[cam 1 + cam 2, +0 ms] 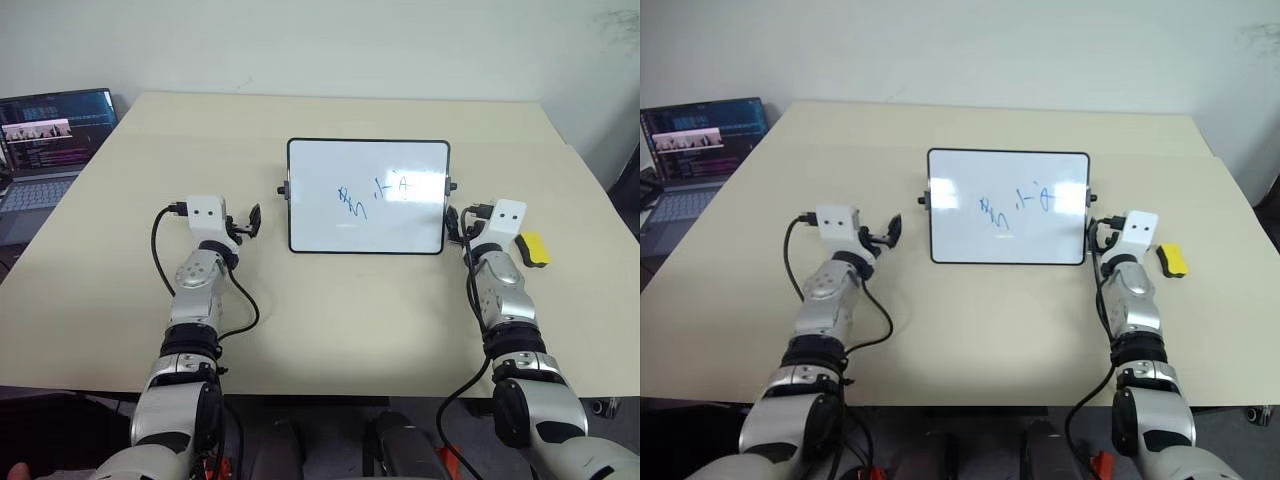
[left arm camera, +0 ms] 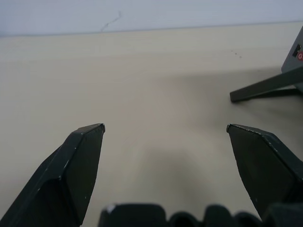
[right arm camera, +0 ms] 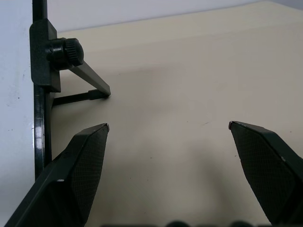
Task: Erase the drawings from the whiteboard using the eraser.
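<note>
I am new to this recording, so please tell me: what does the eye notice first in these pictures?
First, the whiteboard standing mid-table, with blue drawings near its centre. Next, the yellow eraser lying on the table to the board's right, just outside the right gripper. Both grippers, the left gripper too, are open and empty.

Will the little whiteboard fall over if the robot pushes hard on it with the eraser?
It might. The whiteboard leans on thin fold-out legs behind it, so a hard push could tip or slide it on the smooth table. It looks thin and probably light. The small blocky yellow eraser likely stays stiff.
</note>
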